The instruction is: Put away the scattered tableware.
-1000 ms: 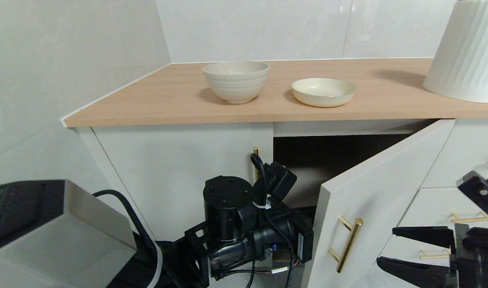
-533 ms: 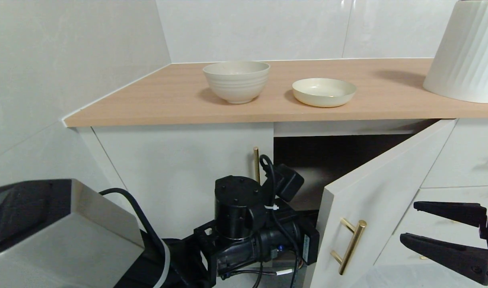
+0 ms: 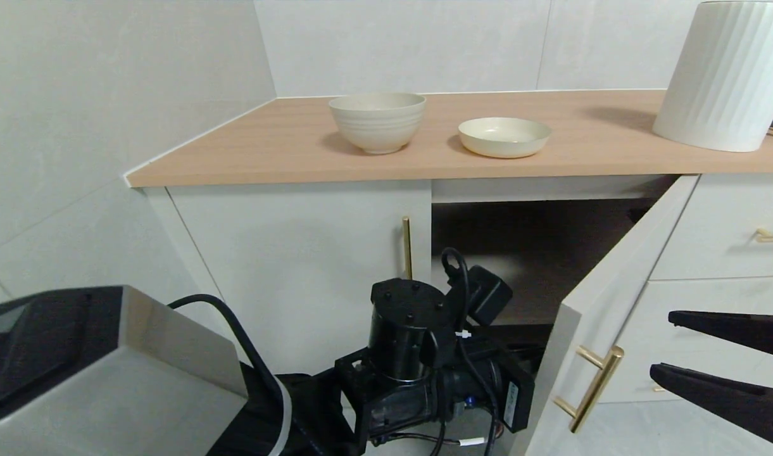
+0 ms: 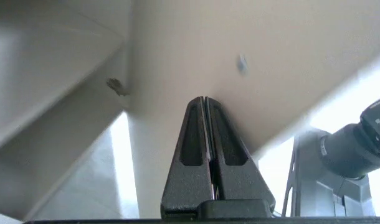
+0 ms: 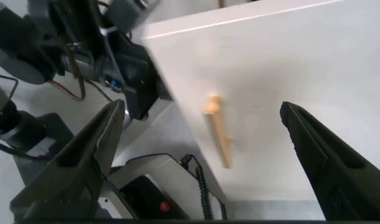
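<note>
My right gripper [image 3: 663, 343] is hanging with its fingers spread wide, near the outer face of the open cabinet door [image 3: 620, 272] and its gold handle [image 3: 594, 387]. My left gripper [image 4: 204, 102] is pressing its fingers together on nothing (a pale panel is lying just beyond the tips). The bowl [image 3: 377, 120] and the shallow dish [image 3: 504, 135] are sitting side by side, not touching, on the countertop [image 3: 266, 158] above the cabinet.

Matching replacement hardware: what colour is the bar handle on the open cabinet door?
Gold; the slim metal bar handle shows best in the head view.
</note>
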